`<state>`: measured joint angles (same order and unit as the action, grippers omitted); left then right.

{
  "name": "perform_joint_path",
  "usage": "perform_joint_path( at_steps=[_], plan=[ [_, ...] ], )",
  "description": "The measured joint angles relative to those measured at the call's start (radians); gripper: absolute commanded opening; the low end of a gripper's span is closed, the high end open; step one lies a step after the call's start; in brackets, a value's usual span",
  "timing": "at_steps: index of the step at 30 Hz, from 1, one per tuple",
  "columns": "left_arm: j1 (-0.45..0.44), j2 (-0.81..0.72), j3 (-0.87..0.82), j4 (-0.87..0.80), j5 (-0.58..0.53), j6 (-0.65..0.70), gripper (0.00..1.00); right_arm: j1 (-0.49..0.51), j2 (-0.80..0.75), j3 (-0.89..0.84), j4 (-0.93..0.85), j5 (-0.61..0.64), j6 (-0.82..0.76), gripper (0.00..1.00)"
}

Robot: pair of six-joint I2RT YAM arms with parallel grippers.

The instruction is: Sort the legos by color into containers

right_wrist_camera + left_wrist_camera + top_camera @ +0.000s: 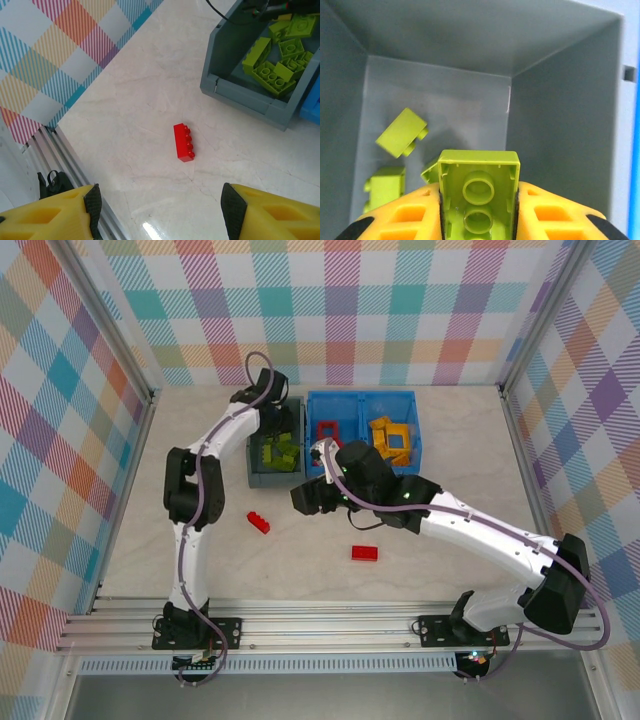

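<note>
Left wrist view puts the green brick (479, 195) in the middle, clamped by its two long sides in the left gripper (479, 220), which is closed only as far as the width of the brick allows. It hangs over the open grey bin (560, 125), above the floor where other green bricks (400, 132) lie. The step, as I judge it, is the drop. You should open the gripper only while the brick is well between the walls, and then lift straight up so that the fingers do not catch the rim. A low release is better, because the brick may bounce on the ones below.

The right gripper (157, 210) is partly open and holds nothing. It hovers above the worktop (125, 90), with a red brick (183, 142) lying flat ahead of it, near the grey bin. In the top view a second red brick (364, 553) lies nearer the arm bases. Both belong, I think, in the blue bin (345, 396), in the compartment with the red pieces.
</note>
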<state>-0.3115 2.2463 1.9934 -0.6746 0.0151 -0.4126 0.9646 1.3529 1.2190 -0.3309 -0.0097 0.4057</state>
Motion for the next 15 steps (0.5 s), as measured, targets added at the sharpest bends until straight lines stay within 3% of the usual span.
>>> perform_joint_path(
  at_steps=[5,11,15],
  plan=[
    [0.006,0.053,0.034,0.0,0.029,-0.044,0.58,0.0,0.0,0.0,0.002,0.01,0.002,0.68],
    [0.013,0.034,0.004,0.008,0.047,-0.053,0.61,0.0,-0.001,-0.014,-0.007,0.023,0.004,0.7],
    [0.013,-0.072,-0.11,0.012,0.049,-0.071,0.61,0.002,0.023,-0.007,-0.047,0.021,0.0,0.73]
  ],
)
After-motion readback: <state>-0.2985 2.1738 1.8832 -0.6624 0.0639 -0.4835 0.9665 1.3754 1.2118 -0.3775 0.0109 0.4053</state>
